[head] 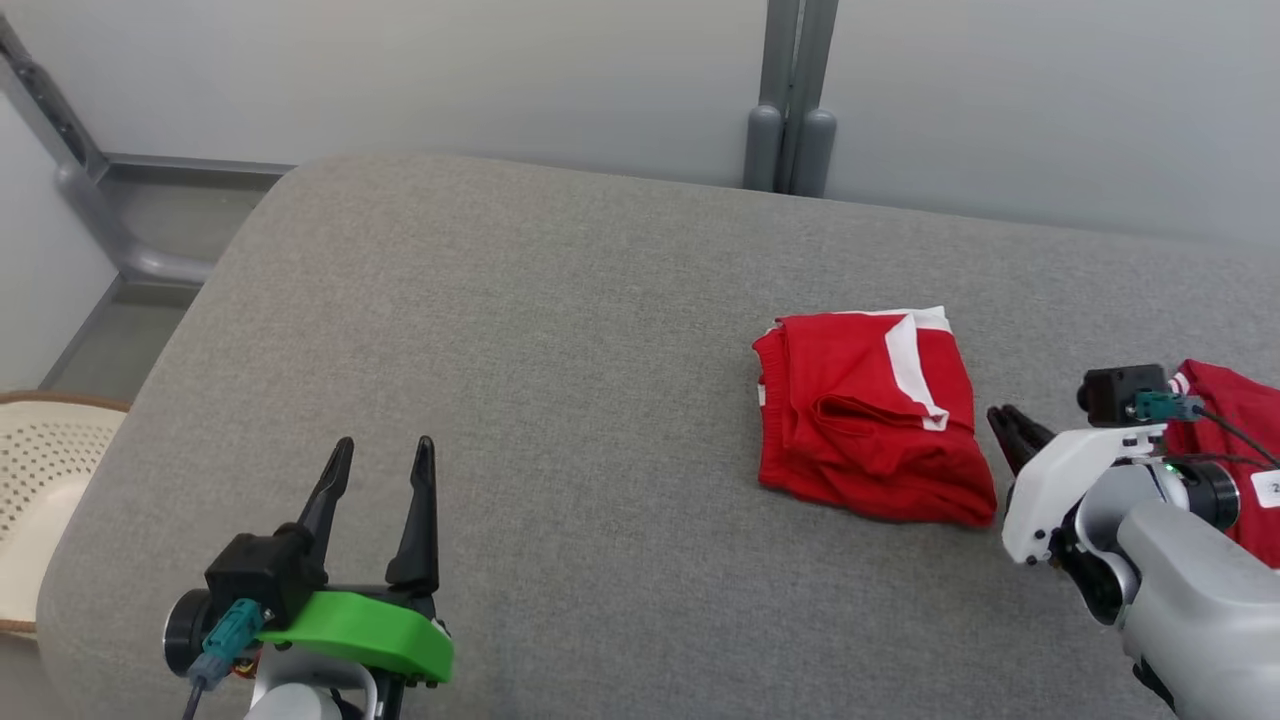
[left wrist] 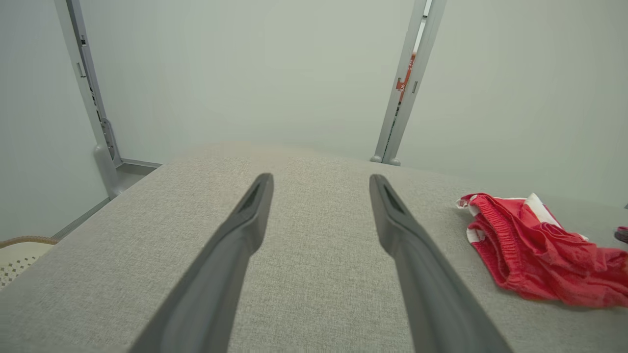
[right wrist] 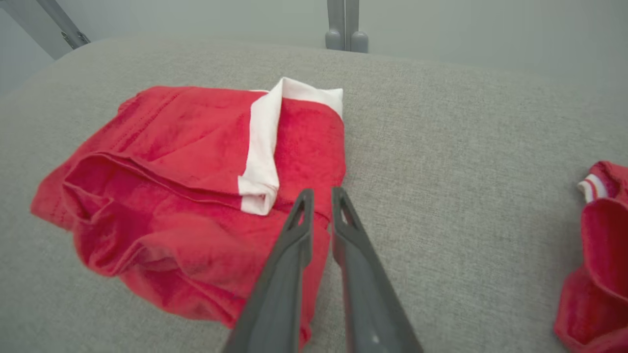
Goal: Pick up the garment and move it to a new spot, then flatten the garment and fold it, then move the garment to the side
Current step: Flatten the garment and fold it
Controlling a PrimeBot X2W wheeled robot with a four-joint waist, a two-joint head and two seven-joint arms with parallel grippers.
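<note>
The red garment (head: 860, 420) with a white band lies folded in a compact rectangle on the grey padded surface (head: 550, 350), right of centre. My right gripper (head: 1008, 428) sits just at its right edge, low over the surface. In the right wrist view its fingers (right wrist: 299, 230) stand almost together over the garment (right wrist: 186, 171) at its near right corner, with no cloth caught between them. My left gripper (head: 385, 450) hovers open at the lower left, far from the cloth. The left wrist view has the garment (left wrist: 530, 250) off to the right of the spread fingers (left wrist: 245, 230).
A second red garment (head: 1235, 440) lies bunched at the right edge, behind my right wrist. A perforated cream basket (head: 40, 500) stands off the surface's left side. Grey wall panels and a post (head: 790, 100) rise behind the far edge.
</note>
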